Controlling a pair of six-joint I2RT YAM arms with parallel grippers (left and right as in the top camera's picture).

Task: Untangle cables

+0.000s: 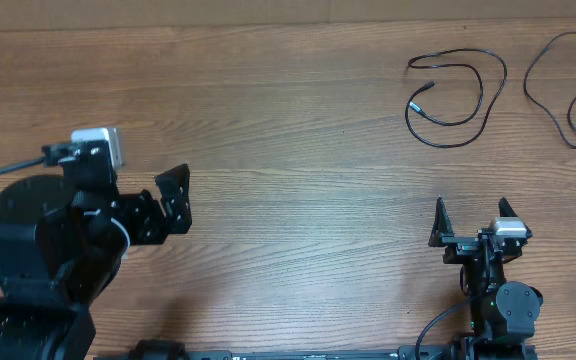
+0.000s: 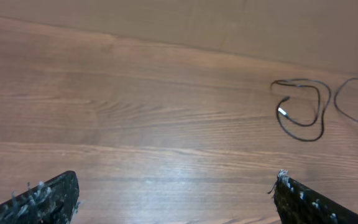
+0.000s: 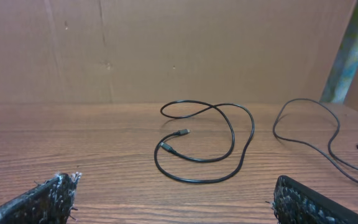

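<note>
The looped cable [image 1: 455,147] and the second cable [image 1: 526,80] lie apart, apparently untangled. With seemingly nothing left to separate, the left gripper [image 1: 180,200] and right gripper [image 1: 473,208] sit well clear, jaws spread and empty.

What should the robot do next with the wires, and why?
Probably just park: the looped cable and the other cable already lie apart, not touching, and the left gripper and right gripper are open, empty and well back from them.

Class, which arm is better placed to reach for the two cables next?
Probably the right. Both cables lie on the right side, just beyond the open right end effector; the left end effector sits far across from them.
</note>
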